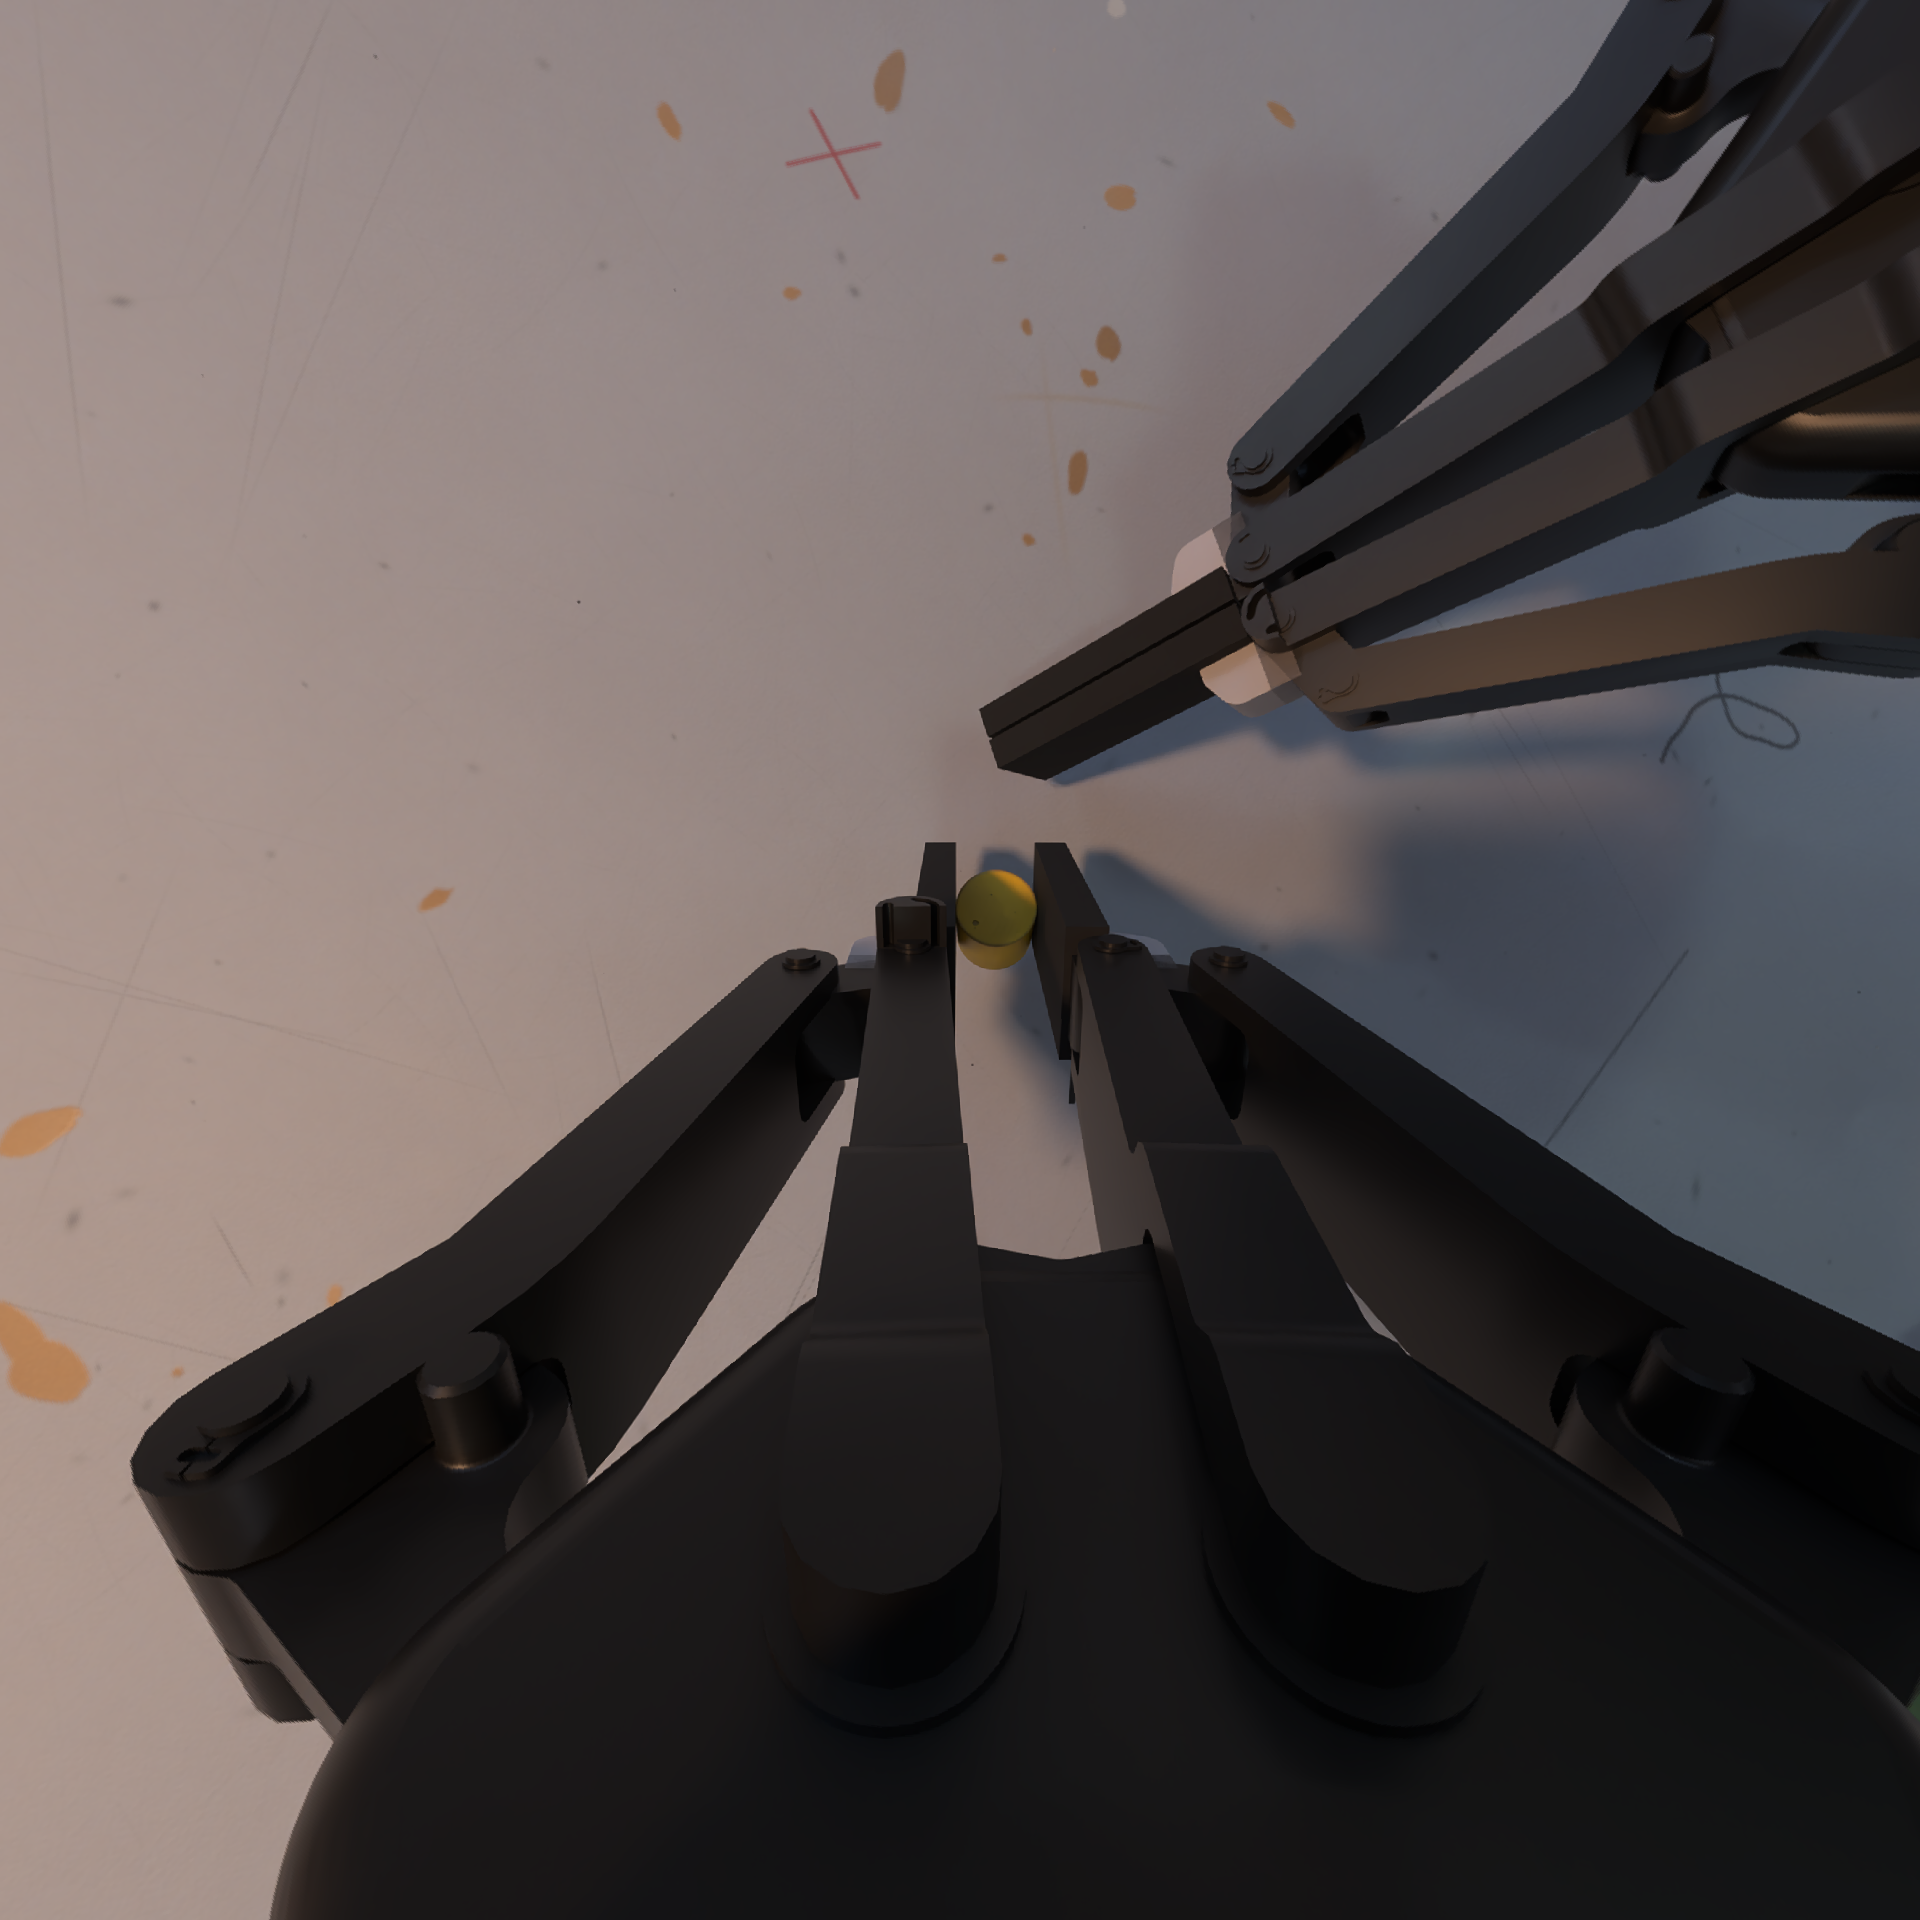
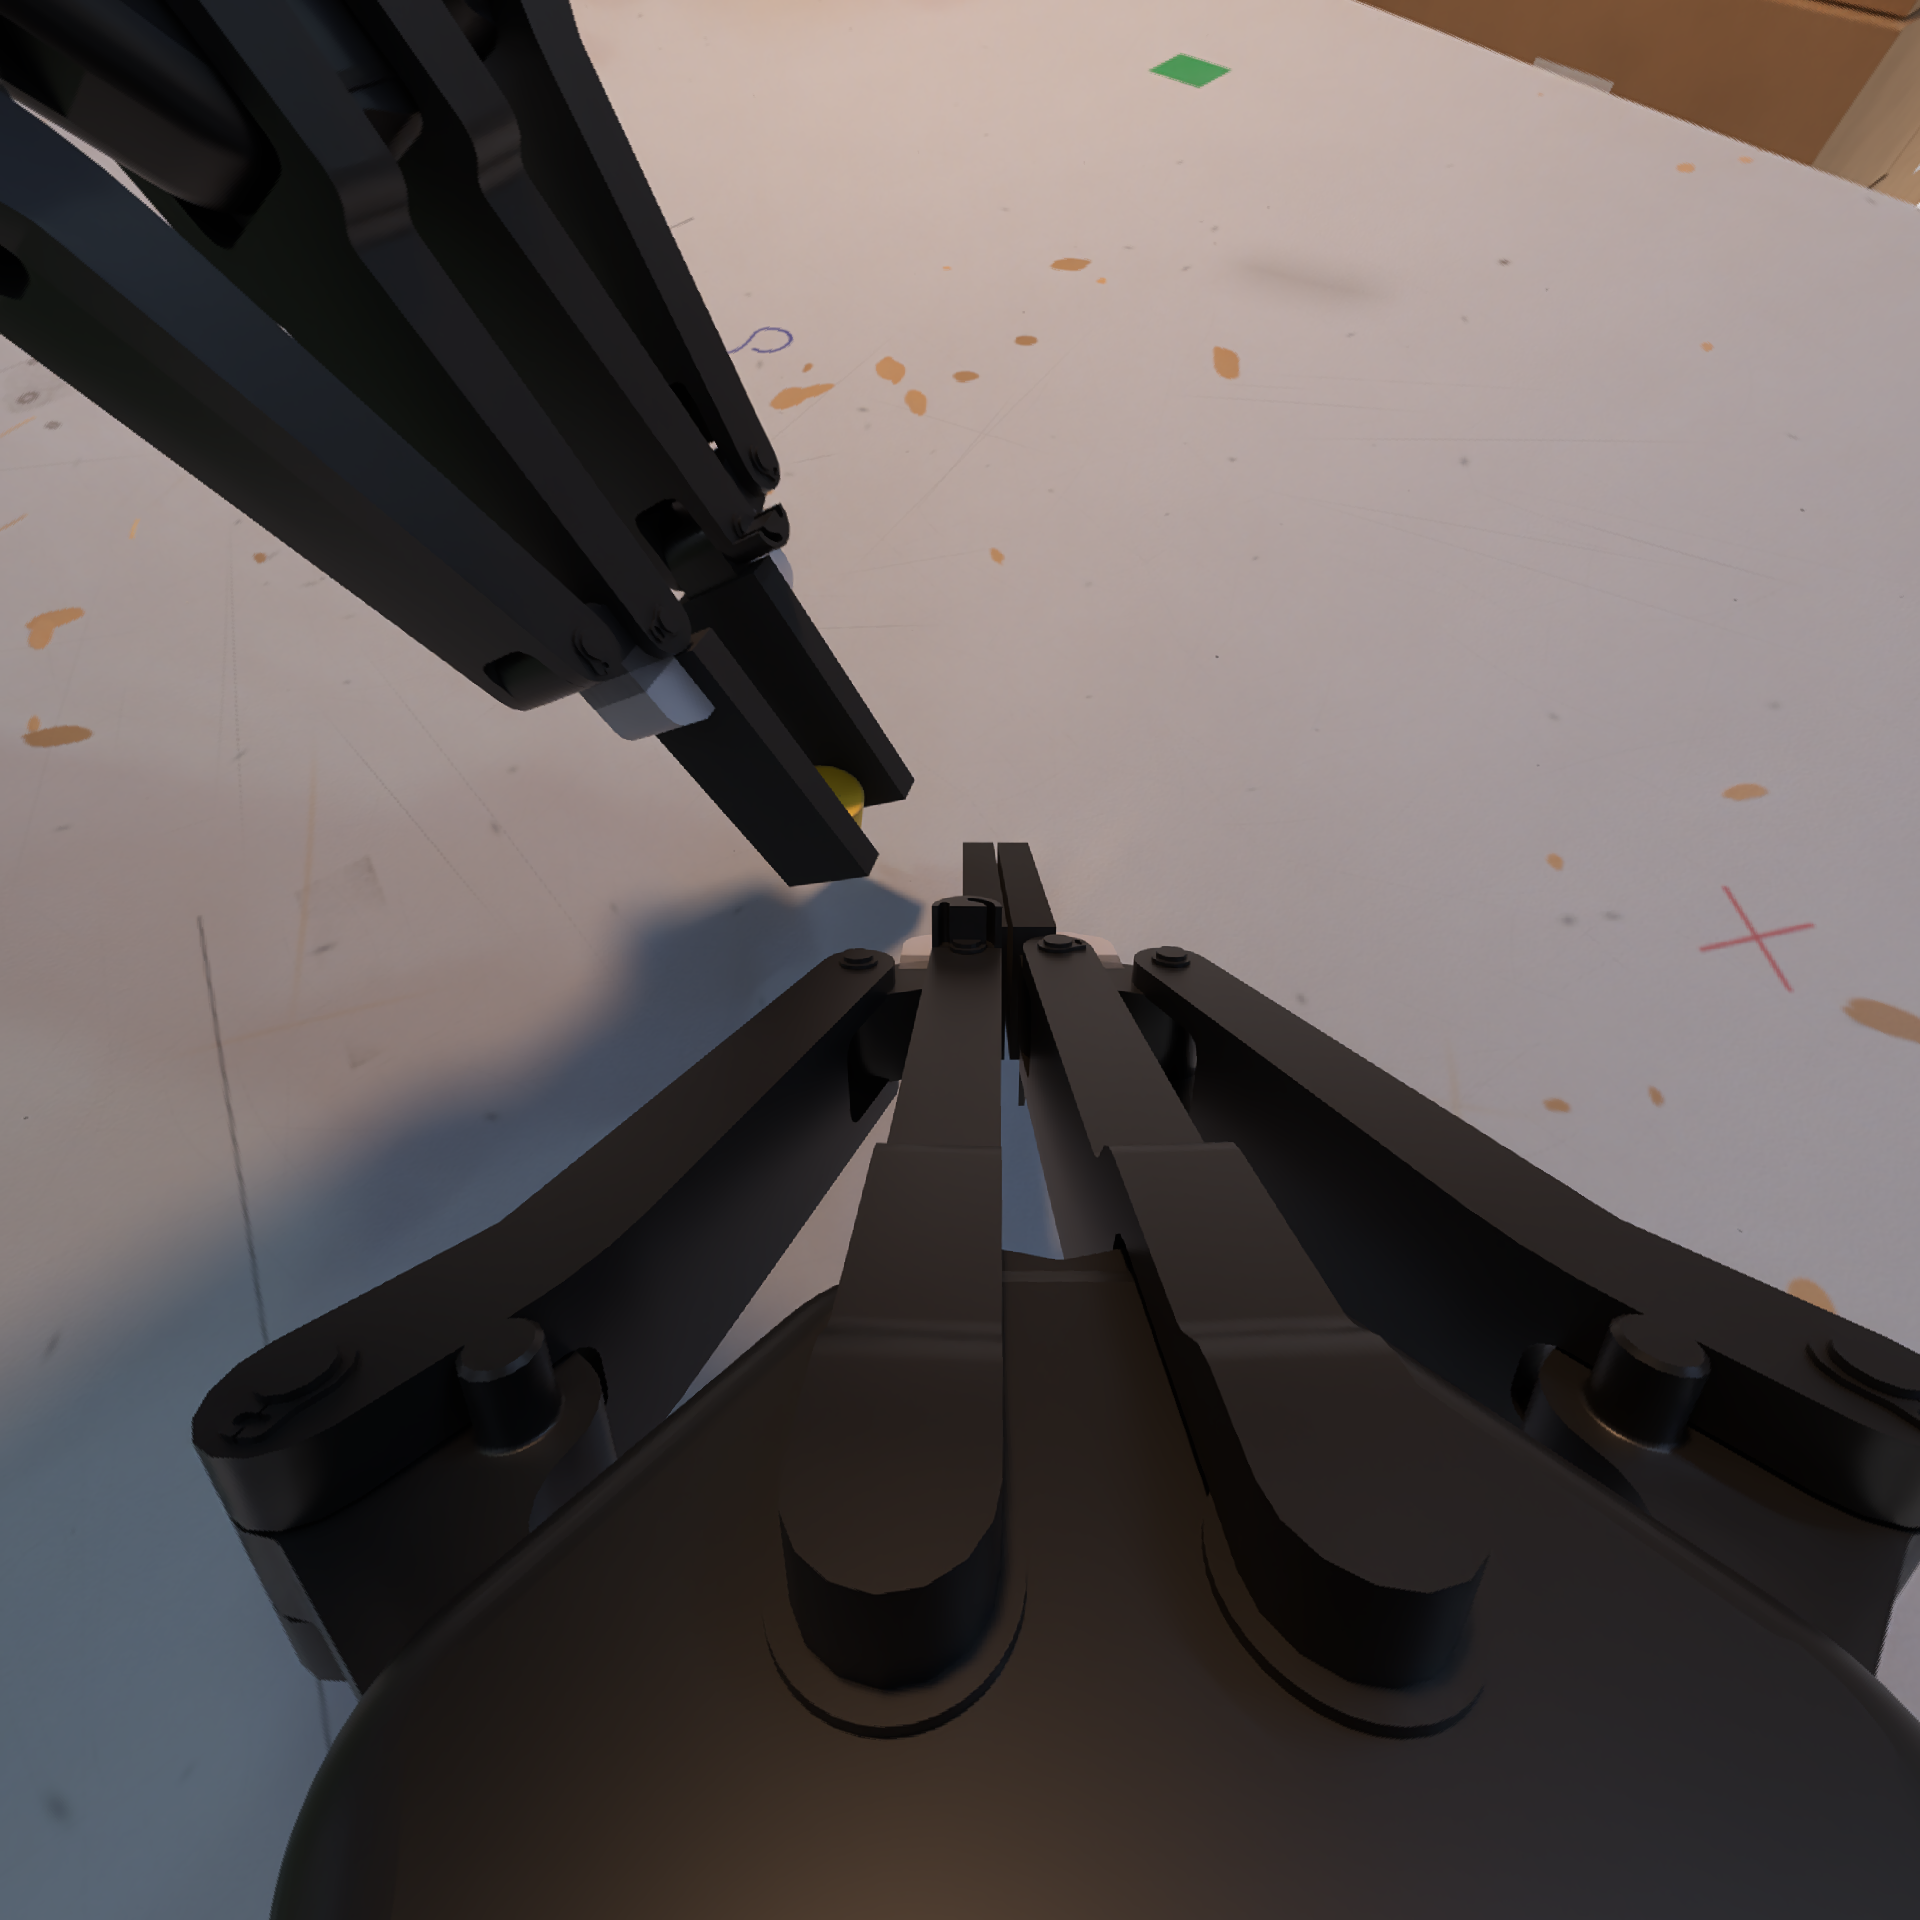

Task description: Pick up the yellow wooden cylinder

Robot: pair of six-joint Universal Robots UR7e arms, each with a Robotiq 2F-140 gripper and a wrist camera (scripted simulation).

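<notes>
Left wrist view: left gripper (image 1: 995,914) pinches the yellow wooden cylinder (image 1: 995,906) between both pads just above the bench (image 1: 416,623), ready to lift, while right wrist view shows right gripper (image 2: 997,883) closed empty, parked clear.

A pale table (image 2: 1351,623) spattered with orange flecks carries a red cross mark (image 2: 1756,935), a small green square (image 2: 1190,71) and a blue scribble (image 2: 764,340); brown cardboard boxes (image 2: 1704,62) sit beyond its far edge

From my right wrist camera, the left gripper's fingers (image 2: 821,769) hide most of the yellow cylinder (image 2: 840,787). The cardboard box (image 2: 1704,62) is cut off at the top edge.
</notes>
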